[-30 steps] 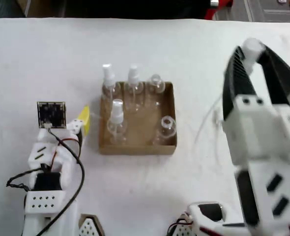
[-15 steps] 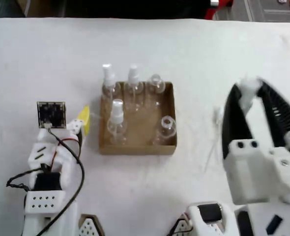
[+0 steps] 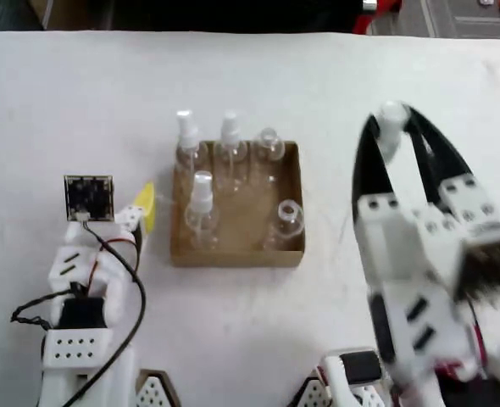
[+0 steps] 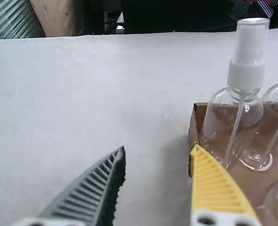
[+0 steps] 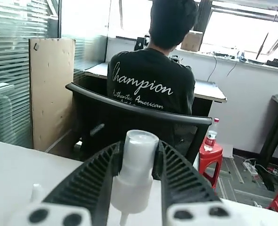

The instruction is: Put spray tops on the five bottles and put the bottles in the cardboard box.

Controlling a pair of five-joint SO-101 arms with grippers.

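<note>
While the right gripper [image 3: 392, 114] hangs above the white worktop [image 3: 318, 76], off the side of the shallow brown cardboard box [image 3: 294, 203] that faces the right arm, its black fingers are clamped on a white plastic spray top [image 5: 140, 141] whose thin tube hangs below. The box sits near the middle of the worktop and already holds all five clear plastic bottles.

Three bottles wear spray tops: two in the row along the box's far wall [image 3: 185, 140] [image 3: 230, 140] and one near the front corner on the left arm's side [image 3: 201, 203]. Two have bare necks: the one in the far corner on the right arm's side [image 3: 269, 146] and the one in the near corner on that same side [image 3: 289, 217].

The left gripper [image 4: 158, 149] rests low just beside the box wall on its own side, its grey and yellow fingers spread apart around nothing.

By this showing, the boxing is done and three of five tops are fitted. The held top looks meant for one of the two open necks, most likely requiring the tube to be threaded in first. One more top would then be needed, and where it lies cannot be told.
</note>
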